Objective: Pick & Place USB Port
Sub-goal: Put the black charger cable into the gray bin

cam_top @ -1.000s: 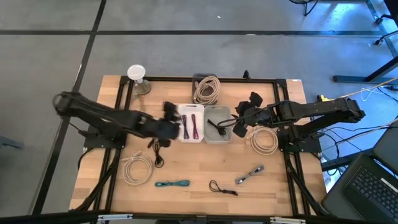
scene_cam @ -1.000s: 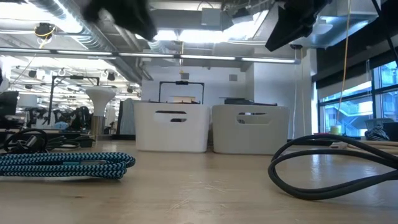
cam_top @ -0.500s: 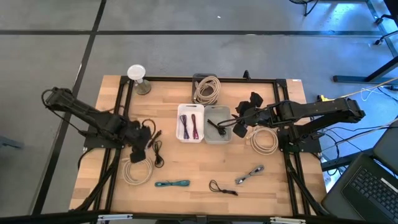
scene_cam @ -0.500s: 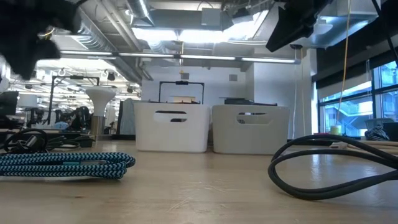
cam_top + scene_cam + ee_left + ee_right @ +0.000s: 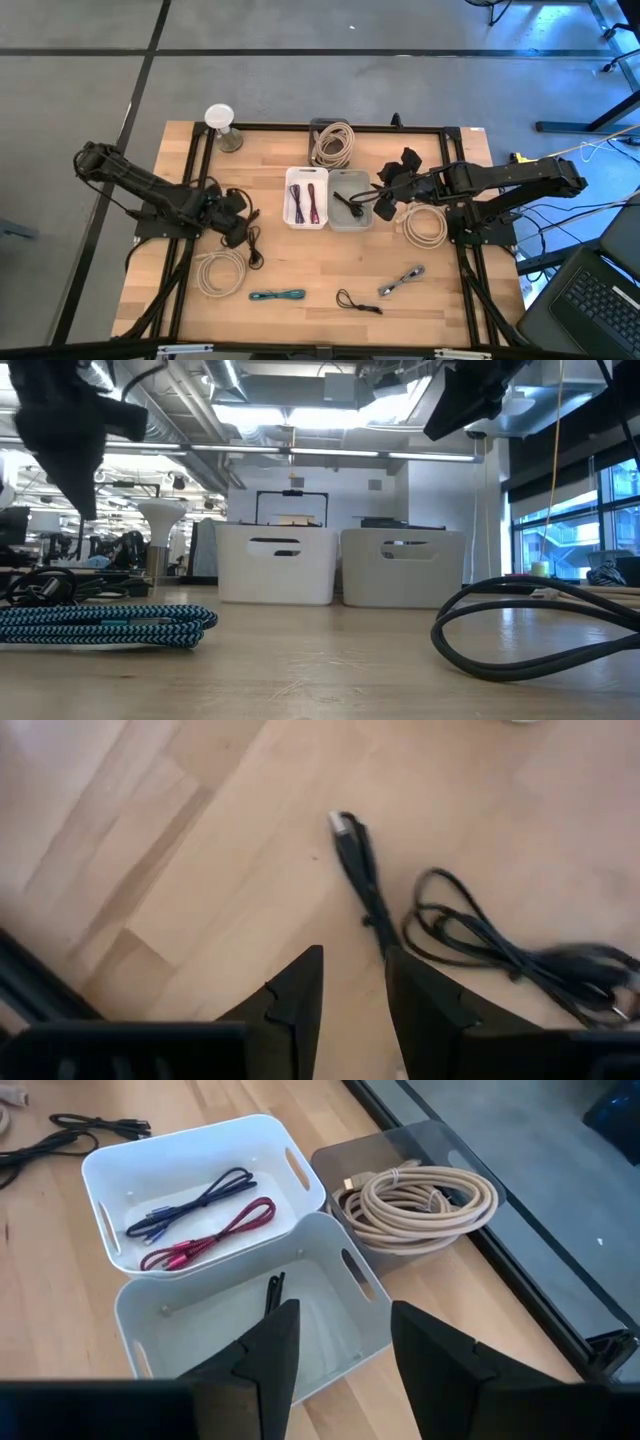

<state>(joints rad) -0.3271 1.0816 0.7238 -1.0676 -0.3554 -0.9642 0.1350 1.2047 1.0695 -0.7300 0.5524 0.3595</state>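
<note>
Black USB cable [image 5: 365, 890] loose on the bare wood table [image 5: 320, 265], metal plug end just ahead of the left gripper [image 5: 352, 982], not touching it; rest of the cord tangled in loops off to one side. Left gripper's fingers [image 5: 300, 1005] parted by a narrow gap, holding nothing. Same gripper seen from above [image 5: 238, 217] over the table's left part, between the white bin and a cream cable coil [image 5: 220, 270].

Right gripper [image 5: 338, 1342] over the grey bin [image 5: 160, 1325], fingers well apart and empty; from above [image 5: 388, 190] at that bin's right edge. Hard to make out what type of plug the cable carries; far end cut off at the wrist view's edge.

White bin [image 5: 115, 1175] with a dark blue cable [image 5: 195, 1200] and a red cable [image 5: 215, 1230]; grey bin with one black cable [image 5: 273, 1292], partly hidden behind the left finger. Beige cable coil [image 5: 420, 1200] on a dark tray [image 5: 330, 1165] beside the bins
</note>
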